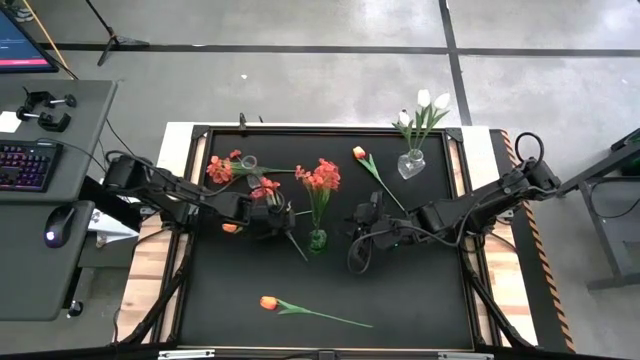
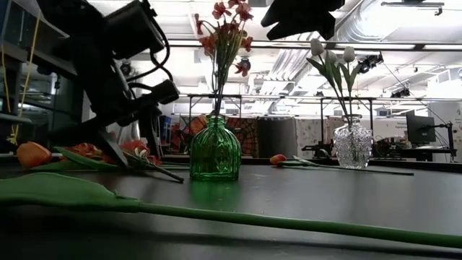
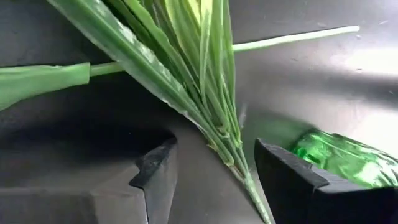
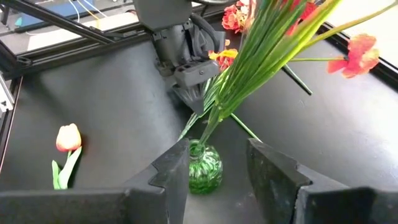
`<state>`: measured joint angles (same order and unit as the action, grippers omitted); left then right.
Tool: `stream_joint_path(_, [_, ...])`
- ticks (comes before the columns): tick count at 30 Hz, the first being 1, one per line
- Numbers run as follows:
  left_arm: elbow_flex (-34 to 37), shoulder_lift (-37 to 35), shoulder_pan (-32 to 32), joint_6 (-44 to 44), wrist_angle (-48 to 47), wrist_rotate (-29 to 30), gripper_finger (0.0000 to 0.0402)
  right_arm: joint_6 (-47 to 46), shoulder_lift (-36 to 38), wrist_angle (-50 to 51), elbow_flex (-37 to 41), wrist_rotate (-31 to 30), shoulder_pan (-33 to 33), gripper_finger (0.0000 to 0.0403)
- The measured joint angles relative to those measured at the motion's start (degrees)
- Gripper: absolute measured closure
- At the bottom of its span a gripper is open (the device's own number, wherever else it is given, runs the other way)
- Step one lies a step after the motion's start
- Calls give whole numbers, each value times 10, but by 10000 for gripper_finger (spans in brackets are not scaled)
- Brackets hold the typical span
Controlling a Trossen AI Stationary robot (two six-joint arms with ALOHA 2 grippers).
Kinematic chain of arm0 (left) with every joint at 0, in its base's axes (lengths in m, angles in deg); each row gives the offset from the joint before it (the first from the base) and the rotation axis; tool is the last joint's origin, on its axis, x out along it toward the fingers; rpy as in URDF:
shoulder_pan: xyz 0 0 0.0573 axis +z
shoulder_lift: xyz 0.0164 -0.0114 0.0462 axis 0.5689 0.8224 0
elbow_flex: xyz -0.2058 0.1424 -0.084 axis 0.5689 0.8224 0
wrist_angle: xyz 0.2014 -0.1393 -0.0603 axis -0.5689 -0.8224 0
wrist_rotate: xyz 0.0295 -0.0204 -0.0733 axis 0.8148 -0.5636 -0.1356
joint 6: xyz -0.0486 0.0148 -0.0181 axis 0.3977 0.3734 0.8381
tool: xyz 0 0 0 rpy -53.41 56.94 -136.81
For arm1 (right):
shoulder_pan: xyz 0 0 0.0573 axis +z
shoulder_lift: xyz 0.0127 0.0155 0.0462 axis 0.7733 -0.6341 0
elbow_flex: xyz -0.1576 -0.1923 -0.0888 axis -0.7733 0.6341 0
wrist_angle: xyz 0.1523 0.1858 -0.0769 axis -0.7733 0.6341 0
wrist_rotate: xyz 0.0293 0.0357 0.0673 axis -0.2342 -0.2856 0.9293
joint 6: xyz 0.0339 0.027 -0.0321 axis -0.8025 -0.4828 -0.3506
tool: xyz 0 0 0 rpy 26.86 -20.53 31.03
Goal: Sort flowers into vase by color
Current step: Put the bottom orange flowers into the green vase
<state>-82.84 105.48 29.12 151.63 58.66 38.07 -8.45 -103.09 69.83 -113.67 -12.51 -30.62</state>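
At the centre of the matte black tabletop (image 1: pixel 420 290) stands a ribbed green glass vase (image 1: pixel 317 240) holding one bushy red-orange cluster (image 1: pixel 320 176). At 1 o'clock a faceted clear vase (image 1: pixel 411 164) holds three white tulips (image 1: pixel 431 101). A second clear vase (image 1: pixel 249 162) at 11 o'clock has another red cluster (image 1: pixel 219 168) lying beside it. Three orange tulips lie loose: one (image 1: pixel 360 153) at 12, one (image 1: pixel 268 302) at 7, one at 9.

The left end effector (image 1: pixel 270 222) sits at 9 o'clock of the green vase, fingers wide on either side of a flat sheaf of thin green stems (image 3: pixel 214 99), untouched by them. Only its wrist view shows that gap. The right end effector (image 1: pixel 358 240), at 3 o'clock, is spread wide and empty, the green vase framed between its angular fingers (image 4: pixel 273 171).
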Motion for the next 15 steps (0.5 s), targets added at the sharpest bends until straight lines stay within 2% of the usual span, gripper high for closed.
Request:
stream_joint_path(5, [-1,5,9,19,-1,-6,218,-5,0,-2,0,6,0,256])
stream_joint_path(8, [0,6,20,32,-3,-14,244,-9,0,-5,0,21,0,256])
stream_joint_path(12, [1,5,29,34,-3,-15,305,-47,0,-6,0,26,0,256])
stream_joint_path(15, [2,5,29,33,-1,7,361,-77,0,-6,0,29,0,256])
